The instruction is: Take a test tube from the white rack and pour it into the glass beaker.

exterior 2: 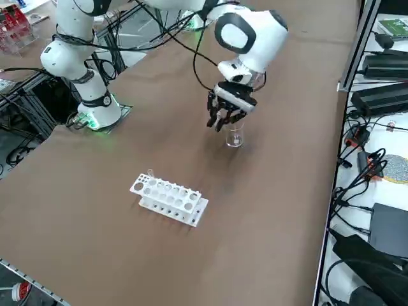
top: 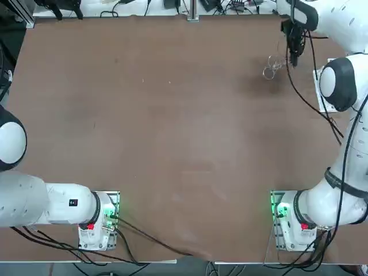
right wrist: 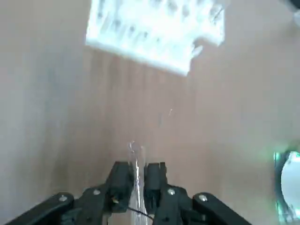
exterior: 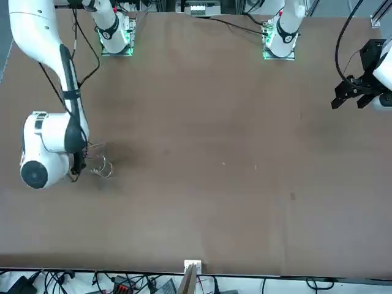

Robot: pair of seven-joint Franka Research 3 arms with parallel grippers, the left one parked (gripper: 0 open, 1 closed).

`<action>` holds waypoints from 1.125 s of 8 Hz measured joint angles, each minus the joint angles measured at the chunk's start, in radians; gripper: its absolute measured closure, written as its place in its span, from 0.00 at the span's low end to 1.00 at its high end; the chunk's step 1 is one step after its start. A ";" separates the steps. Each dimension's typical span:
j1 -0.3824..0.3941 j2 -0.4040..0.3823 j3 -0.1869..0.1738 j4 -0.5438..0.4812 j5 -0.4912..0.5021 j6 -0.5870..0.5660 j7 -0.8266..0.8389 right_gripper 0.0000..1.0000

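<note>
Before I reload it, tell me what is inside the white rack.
One clear tube top shows at an end of the white rack; its lower part is hidden by the rack. The right gripper holds a test tube near the glass beaker.

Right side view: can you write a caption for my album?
Robot fingers hold something near the glass beaker, beyond the white rack.

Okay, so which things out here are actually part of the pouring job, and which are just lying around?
Part of the job:
- white rack
- test tube, gripped in the right hand
- glass beaker, beside that hand

Just lying about:
- black cables along the table's far side
- green card
- red-and-white item near the corner
</note>
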State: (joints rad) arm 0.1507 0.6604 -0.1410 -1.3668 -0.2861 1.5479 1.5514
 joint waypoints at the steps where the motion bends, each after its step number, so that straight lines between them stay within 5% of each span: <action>1: 0.000 0.000 -0.021 0.000 -0.096 -0.014 0.072 0.81; 7: -0.042 0.085 -0.169 -0.020 -0.658 -0.046 0.435 0.81; 9: -0.059 0.137 -0.173 -0.020 -0.704 -0.019 0.571 0.81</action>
State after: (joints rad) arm 0.0913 0.7970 -0.3144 -1.3867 -0.9900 1.5290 2.1221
